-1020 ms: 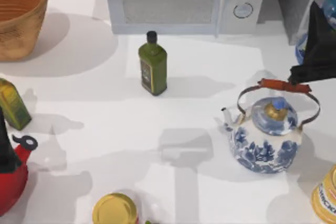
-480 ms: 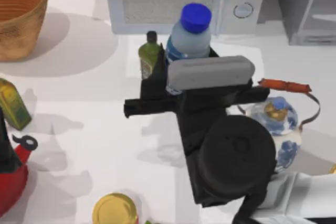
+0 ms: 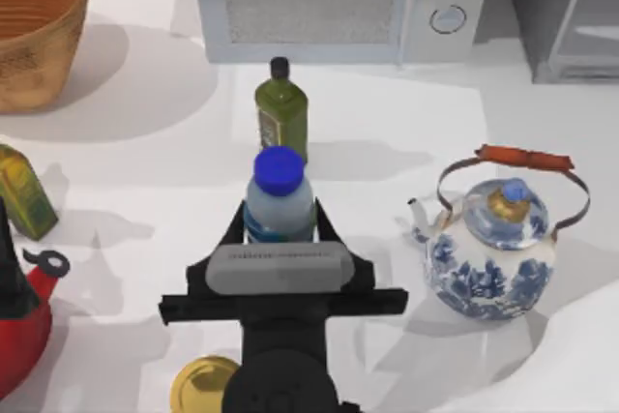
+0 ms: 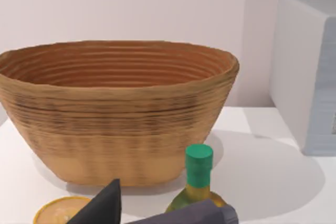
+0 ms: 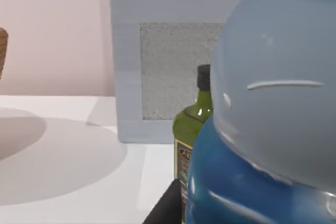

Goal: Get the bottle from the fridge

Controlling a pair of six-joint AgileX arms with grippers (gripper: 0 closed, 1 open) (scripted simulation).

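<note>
Right gripper (image 3: 280, 229) clamped on bottle (image 3: 280, 202), out of fridge (image 3: 561, 7), mid-table. Risk: clipping green bottle (image 3: 281, 115) just behind, or slip on lowering. Left gripper (image 4: 157, 211): fingers — cannot tell.

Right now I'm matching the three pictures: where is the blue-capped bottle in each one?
Top view: the bottle stands held in the right gripper, in front of the dark green bottle.
Left wrist view: not in it.
Right wrist view: the bottle looms close.
Shared landmark: the dark green bottle, before the microwave.
</note>
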